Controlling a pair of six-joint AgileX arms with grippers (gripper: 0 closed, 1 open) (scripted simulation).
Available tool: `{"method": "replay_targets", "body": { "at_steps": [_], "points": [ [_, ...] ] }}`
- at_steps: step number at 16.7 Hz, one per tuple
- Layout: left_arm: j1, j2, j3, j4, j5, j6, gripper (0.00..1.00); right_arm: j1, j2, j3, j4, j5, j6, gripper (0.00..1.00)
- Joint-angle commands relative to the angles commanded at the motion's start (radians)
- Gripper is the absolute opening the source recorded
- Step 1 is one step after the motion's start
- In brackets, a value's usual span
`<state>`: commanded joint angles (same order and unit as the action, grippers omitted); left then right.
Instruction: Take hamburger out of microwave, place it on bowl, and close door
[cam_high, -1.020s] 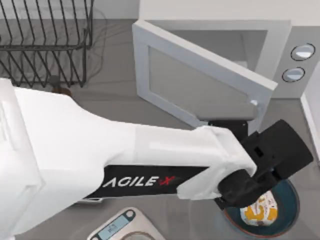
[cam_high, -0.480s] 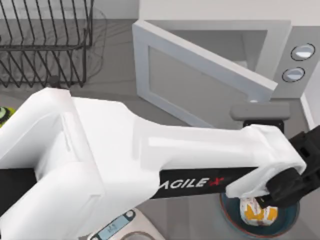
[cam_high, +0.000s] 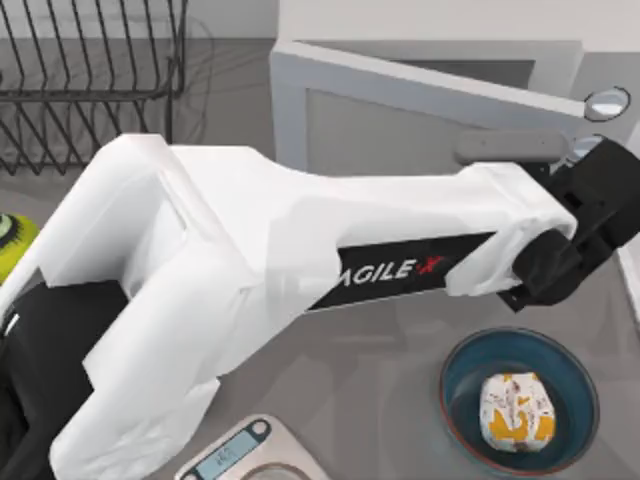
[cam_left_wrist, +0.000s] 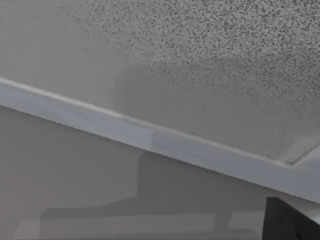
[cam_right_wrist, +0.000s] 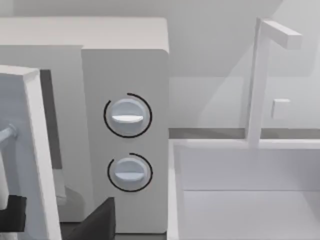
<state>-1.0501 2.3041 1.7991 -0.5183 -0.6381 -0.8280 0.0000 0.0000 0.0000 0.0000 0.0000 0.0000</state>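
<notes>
Resting hamburger (cam_high: 517, 409) inside bowl (cam_high: 462, 372)

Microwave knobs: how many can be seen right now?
2. Both sit on the microwave's side panel, upper knob directly above lower knob. From above, the left arm's wrist partly hides the lower one.

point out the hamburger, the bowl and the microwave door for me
hamburger (cam_high: 518, 412), top view, middle of its wrapped top
bowl (cam_high: 462, 372), top view, bare blue inner wall left of the hamburger
door (cam_high: 400, 135), top view, greyish window of the panel
</notes>
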Motion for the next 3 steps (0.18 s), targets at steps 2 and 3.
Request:
{"method": "replay_targets", "body": {
  "at_steps": [2,3],
  "points": [
    [0.034,0.03,0.035,0.014,0.018,0.035,0.0,0.0,0.0,0.0,0.0,0.0,0.0,1.0],
    [0.035,0.033,0.037,0.015,0.019,0.037,0.0,0.0,0.0,0.0,0.0,0.0,0.0,1.0]
  ]
}}
